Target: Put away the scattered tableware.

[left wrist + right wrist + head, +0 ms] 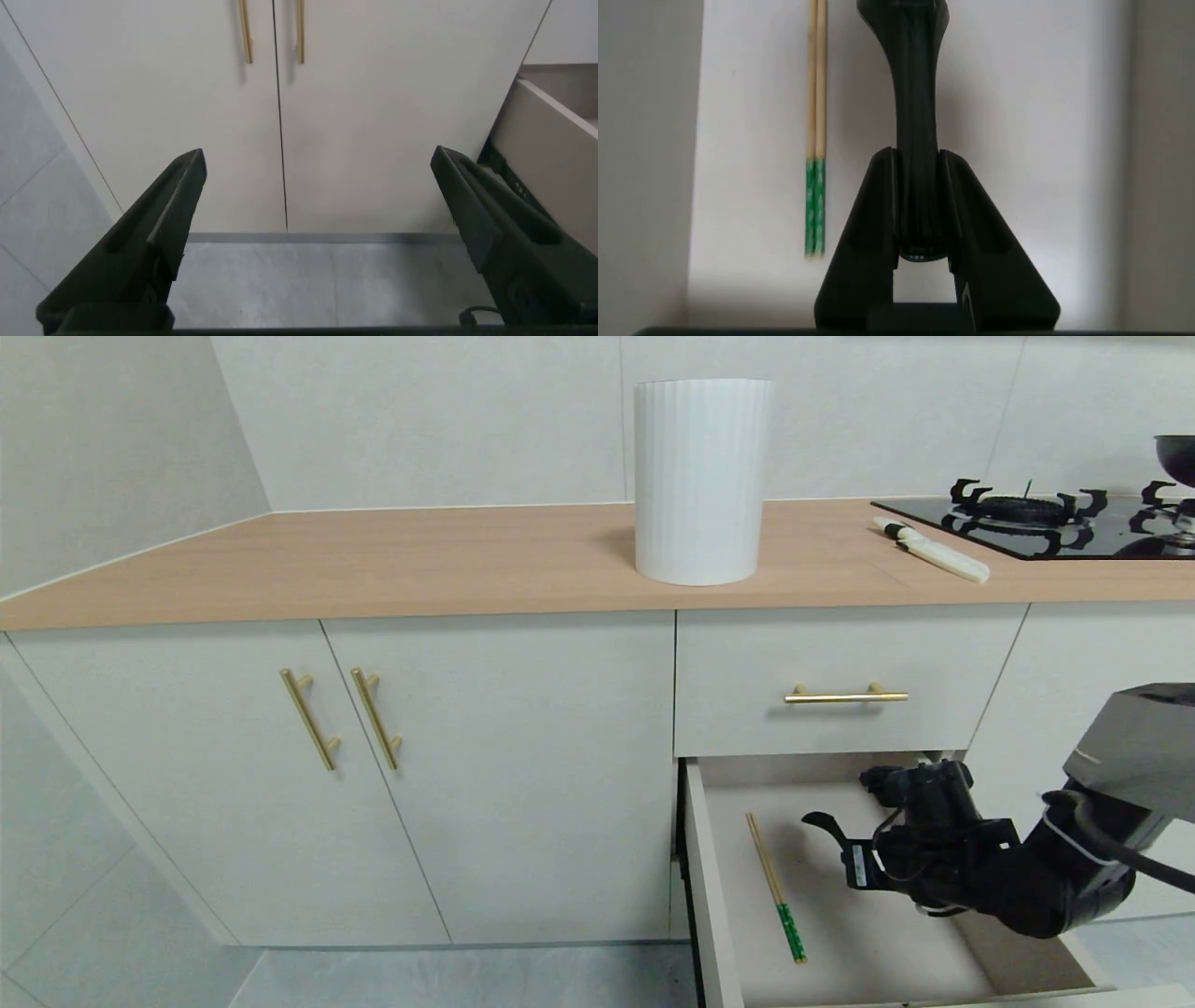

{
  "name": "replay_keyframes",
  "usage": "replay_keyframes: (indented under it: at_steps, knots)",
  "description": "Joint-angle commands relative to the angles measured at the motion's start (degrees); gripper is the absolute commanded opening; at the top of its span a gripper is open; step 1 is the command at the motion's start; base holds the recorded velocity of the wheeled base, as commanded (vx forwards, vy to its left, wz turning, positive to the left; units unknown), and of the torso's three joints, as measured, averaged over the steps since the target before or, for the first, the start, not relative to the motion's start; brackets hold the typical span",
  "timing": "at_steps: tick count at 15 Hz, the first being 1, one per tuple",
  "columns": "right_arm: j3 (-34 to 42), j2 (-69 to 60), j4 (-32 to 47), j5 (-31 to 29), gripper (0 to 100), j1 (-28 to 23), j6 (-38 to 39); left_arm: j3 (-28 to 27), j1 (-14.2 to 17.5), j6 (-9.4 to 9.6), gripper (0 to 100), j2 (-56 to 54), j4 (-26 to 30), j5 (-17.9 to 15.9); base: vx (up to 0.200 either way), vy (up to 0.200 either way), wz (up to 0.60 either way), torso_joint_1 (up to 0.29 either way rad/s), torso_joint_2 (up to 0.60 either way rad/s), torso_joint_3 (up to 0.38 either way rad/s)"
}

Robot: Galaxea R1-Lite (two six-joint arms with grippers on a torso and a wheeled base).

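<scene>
The right end effector (917, 168) hangs over the open drawer (702, 877), clamped on a black utensil (823, 823). Its wrist view shows the handle pinched between the fingers, and the head view shows the curved tip. Chopsticks (775, 887) lie in the drawer beside it. Left of the drawer, the left end effector (318, 233) gapes wide, empty, facing the cabinet doors (374, 112).

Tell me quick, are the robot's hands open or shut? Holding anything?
Left hand: open, holding nothing.
Right hand: closed, holding a black utensil.
</scene>
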Motion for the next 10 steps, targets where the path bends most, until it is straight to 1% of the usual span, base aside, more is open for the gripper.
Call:
replay_keyframes:
  at_steps: [1, 4, 6, 10]
  knots:
    - [0.09, 4.49, -1.9, -0.03, 0, -0.3, -0.01, 0.0, 0.04, -0.02, 100, 0.02, -0.04, 0.01, 0.0, 0.0, 0.0, 0.0, 0.0, 0.0]
    - [-0.43, 5.8, -2.07, -0.12, 0, -0.92, 0.43, 0.0, 0.04, -0.02, 100, 0.02, -0.04, 0.01, 0.0, 0.0, 0.0, 0.0, 0.0, 0.0]
    - [-2.01, 7.91, -2.07, -0.12, 0, -1.09, 2.27, 0.0, 0.04, -0.02, 100, 0.02, -0.04, 0.01, 0.0, 0.0, 0.0, 0.0, 0.0, 0.0]
    - [-2.45, 9.41, -1.98, 0.14, 0, -1.44, 2.19, 0.0, 0.04, -0.02, 100, 0.02, -0.04, 0.01, 0.0, 0.0, 0.0, 0.0, 0.0, 0.0]
